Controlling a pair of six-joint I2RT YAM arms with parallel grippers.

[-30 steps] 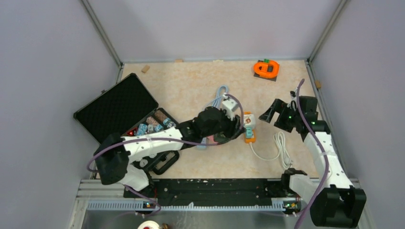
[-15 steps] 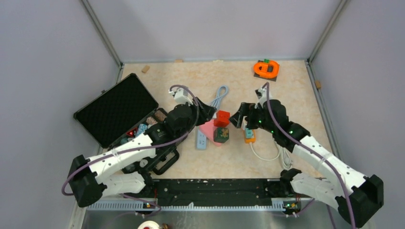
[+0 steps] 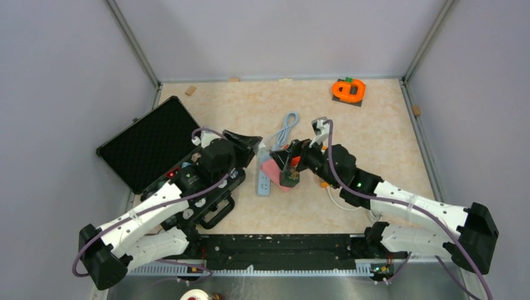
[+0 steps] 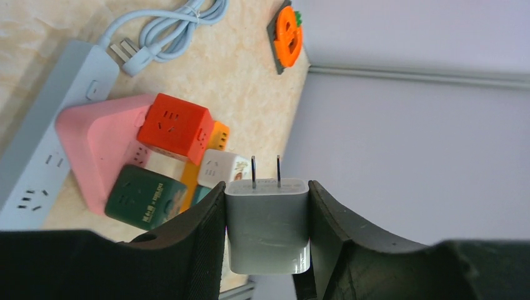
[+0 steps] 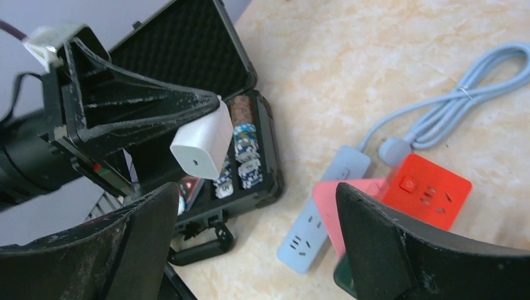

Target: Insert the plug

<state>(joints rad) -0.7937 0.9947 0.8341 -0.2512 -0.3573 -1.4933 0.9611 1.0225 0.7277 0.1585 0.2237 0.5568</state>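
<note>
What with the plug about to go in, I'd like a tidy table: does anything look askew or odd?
The cube sockets are jumbled at different tilts on and against the pink block, beside the strip. The charger sits straight in the left gripper. Nothing looks spilled or damaged.

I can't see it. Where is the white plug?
In the left wrist view, the plug is pinched between the left fingers, over by the open case.

White two-prong plug (image 4: 267, 225), held aloft between black jaws, prongs pointing outward
</note>
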